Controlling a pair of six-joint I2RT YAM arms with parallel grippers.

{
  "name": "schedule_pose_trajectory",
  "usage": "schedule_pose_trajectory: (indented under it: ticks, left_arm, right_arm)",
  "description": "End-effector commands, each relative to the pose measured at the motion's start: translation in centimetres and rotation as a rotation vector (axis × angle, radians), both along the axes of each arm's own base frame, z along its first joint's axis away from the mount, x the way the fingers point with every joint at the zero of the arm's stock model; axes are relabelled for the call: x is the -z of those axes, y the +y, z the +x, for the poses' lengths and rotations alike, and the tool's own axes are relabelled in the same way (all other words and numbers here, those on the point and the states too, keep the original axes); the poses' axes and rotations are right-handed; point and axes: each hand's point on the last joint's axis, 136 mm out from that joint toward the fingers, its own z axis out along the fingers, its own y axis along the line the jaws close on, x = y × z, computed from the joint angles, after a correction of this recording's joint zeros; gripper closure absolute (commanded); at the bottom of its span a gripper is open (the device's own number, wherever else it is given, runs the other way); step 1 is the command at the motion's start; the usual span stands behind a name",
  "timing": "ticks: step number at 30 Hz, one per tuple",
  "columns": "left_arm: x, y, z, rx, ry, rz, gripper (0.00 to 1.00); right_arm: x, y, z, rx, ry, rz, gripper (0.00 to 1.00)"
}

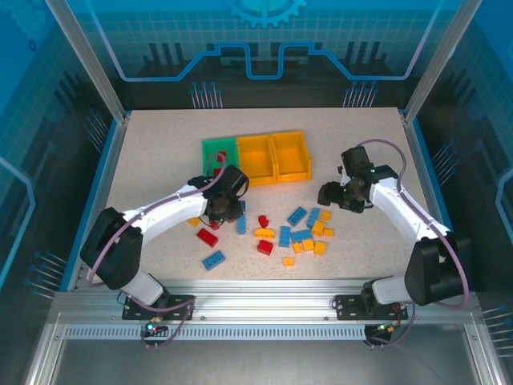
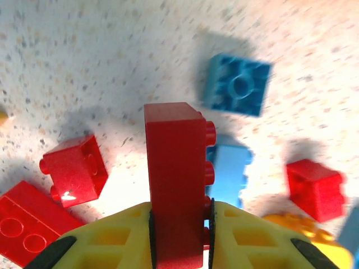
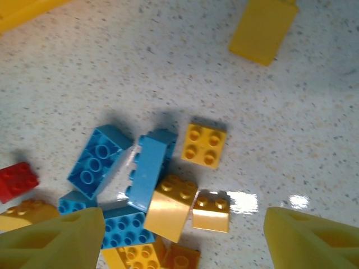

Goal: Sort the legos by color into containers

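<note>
Nearest you, your left gripper (image 2: 180, 216) has its yellow fingers (image 2: 112, 235) clamped across an oblong red brick (image 2: 174, 162), held on end over the speckled tabletop (image 1: 160, 160), on the near side of the green bin (image 1: 218, 143), with loose red and blue legos (image 2: 238, 84) around it. Your right gripper (image 3: 182, 224) hangs with its jaws apart over a heap of blue and yellow-orange bricks (image 3: 148, 168), off to the right of the two yellow-orange bins (image 1: 255, 138). Expect these pieces to be light, rigid and glossy, probably slippery, so pinch the smooth flat walls, not the studded face.
</note>
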Motion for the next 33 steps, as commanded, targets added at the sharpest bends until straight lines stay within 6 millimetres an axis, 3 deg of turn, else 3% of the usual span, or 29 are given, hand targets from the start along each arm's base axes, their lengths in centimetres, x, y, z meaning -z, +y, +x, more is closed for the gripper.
schedule_pose_trajectory:
  ticks: [1,6,11,18,25,33]
  left_arm:
    - [-4.0,0.2,2.0,0.032,-0.1,0.001,0.72]
    - [-6.7,1.4,6.0,0.011,-0.178,-0.053,0.74]
    - [-7.7,2.7,10.7,0.012,-0.21,-0.065,0.74]
    - [-5.7,3.8,16.1,0.015,-0.176,-0.053,0.74]
    - [-4.2,5.4,17.8,-0.025,-0.164,-0.036,0.7]
    - [-5.1,5.4,17.0,-0.014,-0.194,-0.04,0.43]
  right_arm:
    - [1.1,-1.3,-0.5,0.057,0.046,-0.039,0.24]
    - [2.1,-2.1,0.2,0.091,0.058,-0.068,0.23]
    - [3.1,-3.0,1.6,0.133,0.071,-0.083,0.23]
    - [4.2,-3.3,4.0,0.157,0.084,-0.066,0.25]
    - [6.1,-3.5,6.0,0.152,0.122,-0.089,0.27]
    - [8.0,-4.1,7.6,0.181,0.167,-0.11,0.3]
